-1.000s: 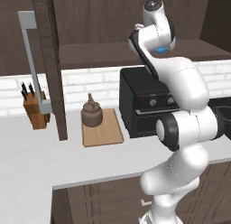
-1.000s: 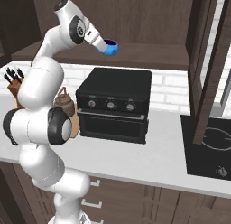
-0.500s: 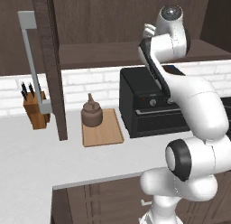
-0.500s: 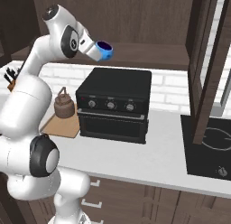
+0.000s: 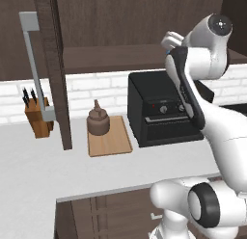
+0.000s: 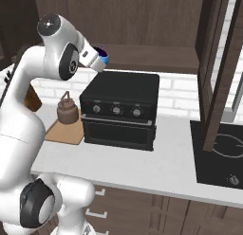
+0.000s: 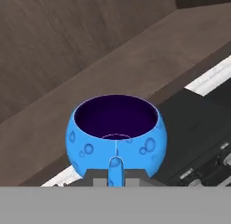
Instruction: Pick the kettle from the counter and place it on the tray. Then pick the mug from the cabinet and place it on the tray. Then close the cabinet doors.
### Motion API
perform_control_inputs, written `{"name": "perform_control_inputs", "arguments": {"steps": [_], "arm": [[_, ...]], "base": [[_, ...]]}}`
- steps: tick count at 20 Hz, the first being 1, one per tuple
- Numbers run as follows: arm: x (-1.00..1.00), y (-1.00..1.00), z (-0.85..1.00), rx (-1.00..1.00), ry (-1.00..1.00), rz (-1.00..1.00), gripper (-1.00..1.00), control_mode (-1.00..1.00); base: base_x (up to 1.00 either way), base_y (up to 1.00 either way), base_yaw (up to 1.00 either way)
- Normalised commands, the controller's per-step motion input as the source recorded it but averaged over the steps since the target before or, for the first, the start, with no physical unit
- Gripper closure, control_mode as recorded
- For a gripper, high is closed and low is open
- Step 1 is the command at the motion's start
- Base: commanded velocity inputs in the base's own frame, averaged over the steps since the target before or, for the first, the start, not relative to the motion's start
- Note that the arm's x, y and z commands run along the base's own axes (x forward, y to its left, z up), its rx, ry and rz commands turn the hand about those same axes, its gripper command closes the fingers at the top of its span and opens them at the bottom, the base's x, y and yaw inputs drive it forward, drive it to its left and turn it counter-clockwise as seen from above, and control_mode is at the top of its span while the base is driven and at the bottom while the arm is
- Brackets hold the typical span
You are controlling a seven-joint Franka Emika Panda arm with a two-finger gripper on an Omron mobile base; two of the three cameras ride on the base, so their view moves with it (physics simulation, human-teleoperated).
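The tool (image 6: 97,60) pinches the blue mug (image 7: 116,133) by its handle, upright so it can ride level, out in front of the cabinet shelf (image 6: 156,58) above the oven (image 6: 121,108), while the kettle (image 5: 98,120) already sits on the tray (image 5: 110,138) on the tabletop (image 5: 43,165).

The arm (image 5: 212,132) is glossy white, built of rounded, bulbous segments. Dark grey discs cap its joints, and a small grey-ringed circle marks the topmost joint.
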Motion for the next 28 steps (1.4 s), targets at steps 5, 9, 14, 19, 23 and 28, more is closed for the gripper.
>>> {"name": "perform_control_inputs", "arguments": {"steps": [5,9,14,19,23,28], "arm": [[-0.95,0.1,0.06,0.0,0.0,0.46,1.0,-1.0],[-1.0,0.17,0.0,0.0,0.0,0.5,1.0,-1.0],[-1.0,0.26,-0.02,-0.05,-0.05,0.38,1.0,-1.0],[-0.88,0.5,-0.01,-0.15,-0.01,0.15,1.0,-1.0],[-0.76,0.58,-0.05,-0.19,0.0,0.09,1.0,-1.0],[-0.43,0.73,-0.46,-0.13,0.04,0.0,1.0,-1.0]], "base": [[0.0,0.0,0.0],[0.0,0.0,0.0],[0.0,0.0,0.0],[0.0,0.0,0.0],[0.0,0.0,0.0],[0.0,0.0,0.0]]}}
